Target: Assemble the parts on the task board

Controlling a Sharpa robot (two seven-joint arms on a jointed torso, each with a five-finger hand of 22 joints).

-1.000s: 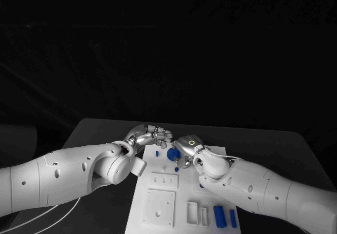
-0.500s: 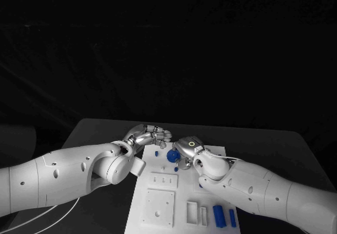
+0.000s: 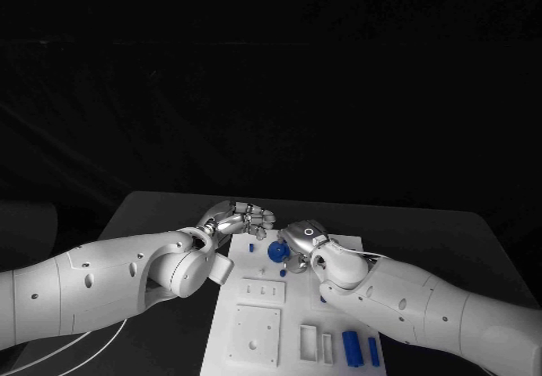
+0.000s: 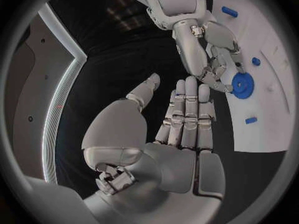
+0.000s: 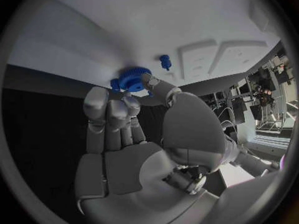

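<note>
Right hand [image 5: 127,134] fingertips pinch blue gear [image 5: 132,78] on task board [image 5: 206,15].

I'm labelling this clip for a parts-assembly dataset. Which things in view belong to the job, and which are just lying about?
In the job:
- white task board
- round blue toothed gear, held by the right hand
- small blue peg
- two blue bars
- left hand, open beside the board

Lying about:
- white cable on the black table

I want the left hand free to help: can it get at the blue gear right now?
Probably not: the right hand already has its fingers on the blue gear, while the left hand hovers open beside it.
</note>
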